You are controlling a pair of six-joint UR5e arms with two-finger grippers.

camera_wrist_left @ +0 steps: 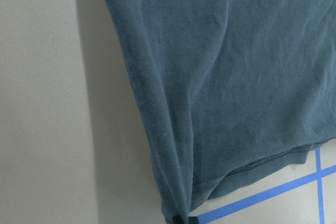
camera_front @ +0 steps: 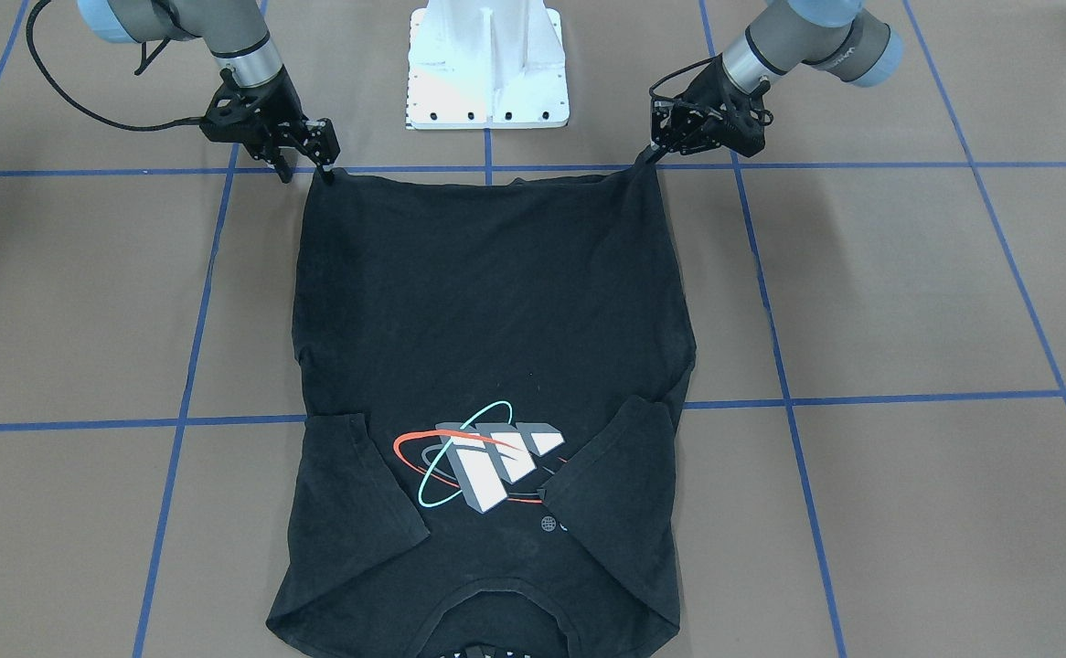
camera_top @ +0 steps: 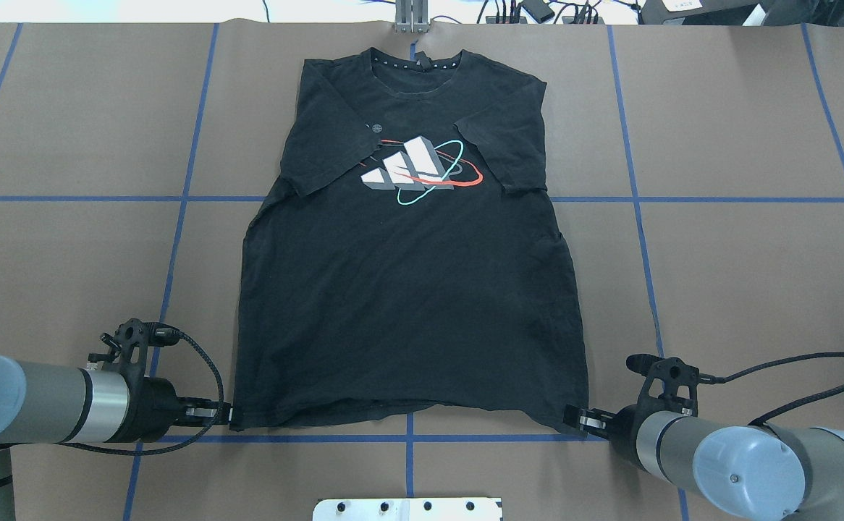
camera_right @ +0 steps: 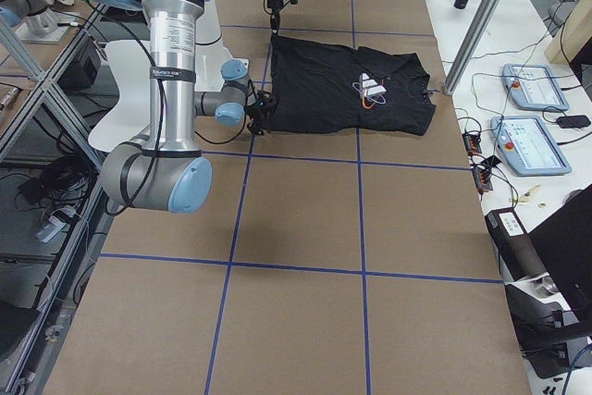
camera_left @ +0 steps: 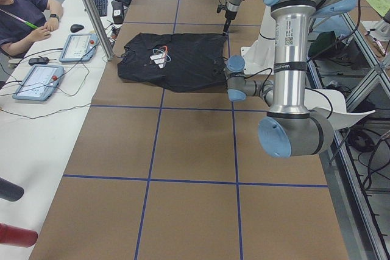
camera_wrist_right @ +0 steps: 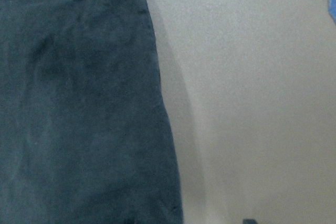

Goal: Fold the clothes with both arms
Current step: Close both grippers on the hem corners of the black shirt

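Nearest to the robot, at the edge of the tabletop [camera_top: 67,275]: white pedestal base [camera_top: 407,509]. Just beyond it, a blue tape line [camera_top: 465,438] across the brown surface, and close along its far side the hem of the black T-shirt [camera_top: 407,304]. At the hem corner on the robot's left, the left arm [camera_top: 31,409], low and pointing steeply down, jaws pressed together on the cloth, the corner drawn out to a small point at them. At the opposite hem corner, the right arm [camera_top: 726,456], also low; jaws apart here, one fingertip [camera_front: 325,167] touching the corner, the other fingertip [camera_front: 284,170] over bare tabletop just beside the cloth. From the hem outward, T-shirt spread flat, front side up, in the middle of the tabletop, with only soft wrinkles. Further out, both short sleeves folded inward onto the chest, their edges reaching the white, red and teal logo [camera_top: 418,170]; one small round dot [camera_top: 376,128] visible beside the sleeve on the left arm's side. Farthest from the robot, the collar [camera_top: 415,61], close to the far edge of the tabletop. Beyond that edge, a white desk [camera_left: 36,138] with two tablets [camera_left: 79,47] and a seated person [camera_left: 24,13]
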